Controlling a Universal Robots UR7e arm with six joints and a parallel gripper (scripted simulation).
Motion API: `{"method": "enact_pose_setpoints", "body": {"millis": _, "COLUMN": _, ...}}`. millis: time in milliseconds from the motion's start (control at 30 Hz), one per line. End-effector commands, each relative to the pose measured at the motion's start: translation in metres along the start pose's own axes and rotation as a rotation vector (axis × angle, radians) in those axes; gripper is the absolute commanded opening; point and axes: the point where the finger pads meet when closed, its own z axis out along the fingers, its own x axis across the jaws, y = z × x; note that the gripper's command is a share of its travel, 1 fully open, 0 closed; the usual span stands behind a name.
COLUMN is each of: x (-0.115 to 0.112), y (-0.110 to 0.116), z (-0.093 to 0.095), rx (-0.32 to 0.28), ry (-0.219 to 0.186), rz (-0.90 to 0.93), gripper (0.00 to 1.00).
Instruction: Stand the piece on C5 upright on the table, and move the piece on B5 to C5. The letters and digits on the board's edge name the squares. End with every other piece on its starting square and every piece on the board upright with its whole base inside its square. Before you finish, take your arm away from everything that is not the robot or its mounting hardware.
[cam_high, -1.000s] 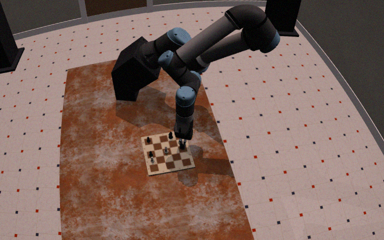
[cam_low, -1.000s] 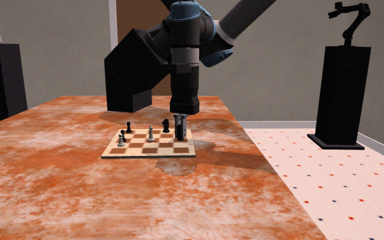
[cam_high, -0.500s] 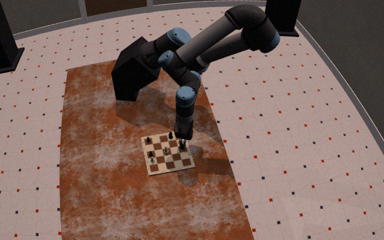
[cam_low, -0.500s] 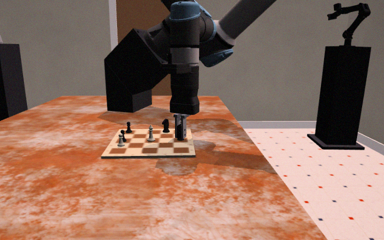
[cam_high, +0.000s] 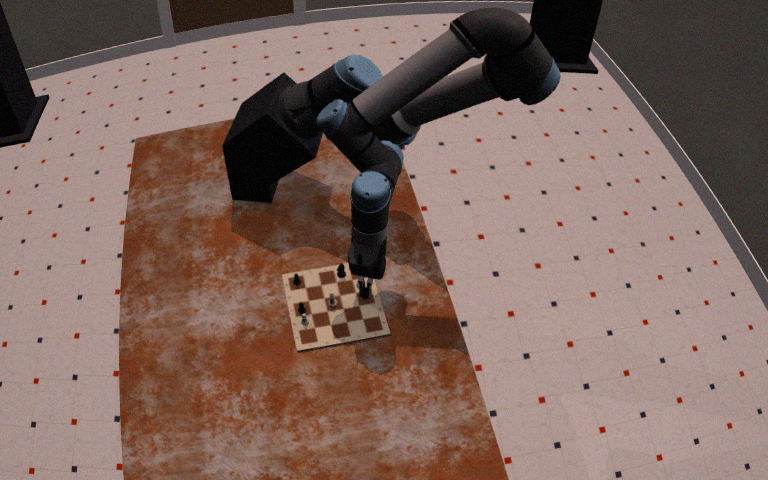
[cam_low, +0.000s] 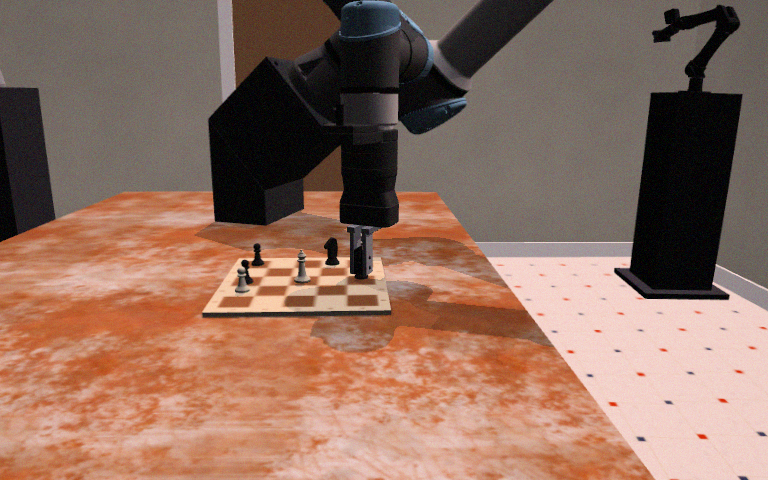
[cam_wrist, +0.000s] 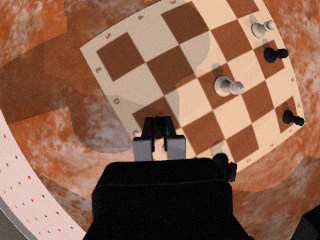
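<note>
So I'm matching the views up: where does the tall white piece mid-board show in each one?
Top: white piece at board centre, left of the fingers.
Exterior: white piece mid-board, left of the black knight.
Wrist: white piece lies right of centre.
Shared landmark: the chessboard.

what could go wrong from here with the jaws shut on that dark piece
The gripper is shut on a small dark chess piece at the right edge of the wooden chessboard.

1. The black knight stands close by; a sideways sweep might topple it.
2. The grip looks narrow, so the piece may tilt or slip during the lift.
</note>
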Motion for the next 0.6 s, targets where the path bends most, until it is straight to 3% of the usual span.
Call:
{"method": "enact_pose_setpoints", "body": {"millis": 0, "x": 0.0, "y": 0.0, "z": -0.004, "rx": 0.001, "ry": 0.0, "rz": -0.001, "gripper": 0.0}}
{"method": "enact_pose_setpoints", "body": {"millis": 567, "x": 0.0, "y": 0.0, "z": -0.043, "rx": 0.001, "ry": 0.0, "rz": -0.001, "gripper": 0.0}}
